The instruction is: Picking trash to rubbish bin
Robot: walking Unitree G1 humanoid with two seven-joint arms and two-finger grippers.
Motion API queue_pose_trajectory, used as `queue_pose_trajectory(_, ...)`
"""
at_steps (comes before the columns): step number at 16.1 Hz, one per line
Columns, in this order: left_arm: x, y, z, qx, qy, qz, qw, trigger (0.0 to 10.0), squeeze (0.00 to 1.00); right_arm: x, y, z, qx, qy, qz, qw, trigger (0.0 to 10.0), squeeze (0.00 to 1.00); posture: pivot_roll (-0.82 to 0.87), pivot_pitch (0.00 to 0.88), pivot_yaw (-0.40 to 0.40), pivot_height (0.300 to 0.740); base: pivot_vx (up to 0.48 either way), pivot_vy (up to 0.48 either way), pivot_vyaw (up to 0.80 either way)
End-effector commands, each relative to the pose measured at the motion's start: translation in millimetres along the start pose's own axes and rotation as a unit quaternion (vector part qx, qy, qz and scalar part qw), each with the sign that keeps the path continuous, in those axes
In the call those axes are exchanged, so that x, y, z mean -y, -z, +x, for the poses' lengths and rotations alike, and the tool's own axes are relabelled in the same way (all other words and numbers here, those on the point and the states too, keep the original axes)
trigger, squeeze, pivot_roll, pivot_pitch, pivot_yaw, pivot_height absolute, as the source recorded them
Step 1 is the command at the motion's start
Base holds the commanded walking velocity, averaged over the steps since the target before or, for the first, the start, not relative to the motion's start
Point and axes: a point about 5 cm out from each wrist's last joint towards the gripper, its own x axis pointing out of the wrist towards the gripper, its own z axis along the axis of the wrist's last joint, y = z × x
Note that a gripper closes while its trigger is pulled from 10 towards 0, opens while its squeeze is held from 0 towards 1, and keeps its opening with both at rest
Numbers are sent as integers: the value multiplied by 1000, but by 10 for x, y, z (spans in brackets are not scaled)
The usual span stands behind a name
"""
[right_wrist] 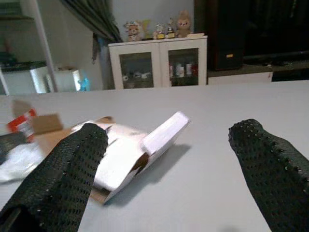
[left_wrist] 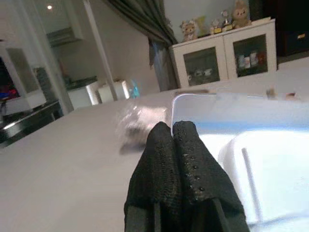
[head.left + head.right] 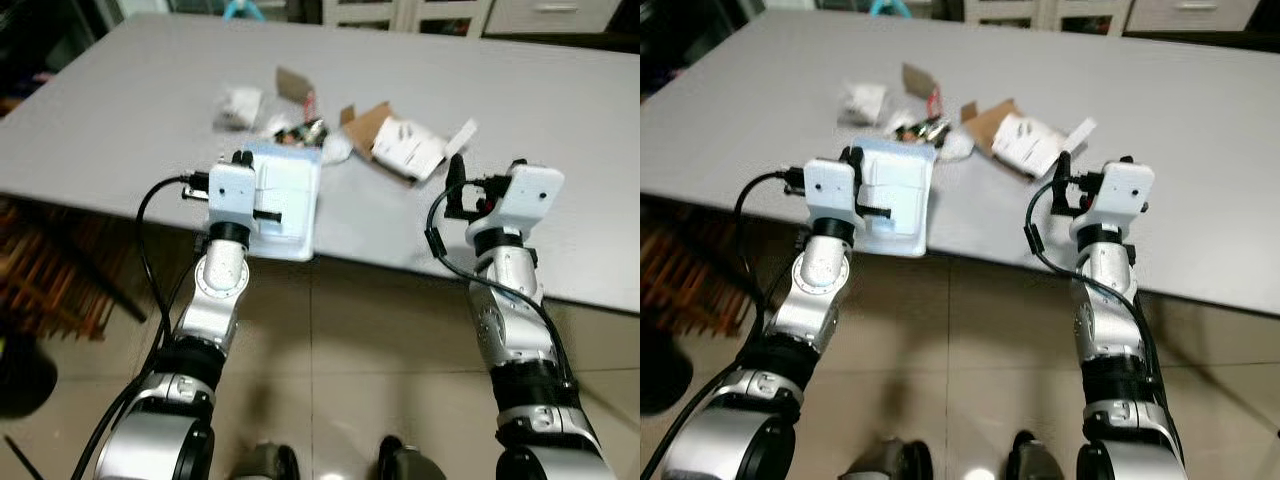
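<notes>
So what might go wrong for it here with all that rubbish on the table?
The white tray overhangs the table edge beside the shut left gripper; a nudge may tip it onto the floor. The right gripper is open facing the torn box, whose loose flap might be all it catches. The small wrappers lie farther back, perhaps a stretch.

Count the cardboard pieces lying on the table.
2: a small brown cardboard scrap at the far side of the trash pile, and an opened cardboard box ahead of the right gripper. More may be hidden among the wrappers.
</notes>
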Motion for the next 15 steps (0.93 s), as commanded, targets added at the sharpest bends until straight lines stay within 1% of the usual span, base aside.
queue_pose_trajectory(1, -2, 6, 2, -3, -5, 3, 1000, 10000, 0, -7, 16, 3, -8, -2, 4, 1000, 10000, 0, -37, 111, 68, 740, -322, 0, 0)
queue_pose_trajectory(5, -8, 15, 4, -5, -5, 6, 1000, 10000, 0, -5, 33, 0, -13, -3, 4, 1000, 10000, 0, -39, 102, 69, 740, -316, 0, 0)
queue_pose_trajectory(6, -7, 17, 3, -6, -5, 6, 1000, 10000, 0, -2, 37, -1, -14, -2, 10, 1000, 10000, 0, -39, 100, 70, 740, -311, 0, 0)
queue_pose_trajectory(12, 20, 8, 13, -6, -1, 3, 1000, 10000, 0, -19, 64, -5, -27, -14, -6, 1000, 10000, 0, -44, 112, 66, 740, -289, 0, 0)
queue_pose_trajectory(15, 28, 15, 5, -8, -2, 2, 1000, 10000, 0, -12, 76, -6, -33, -18, -11, 999, 10000, 0, -40, 122, 61, 740, 0, 0, 0)
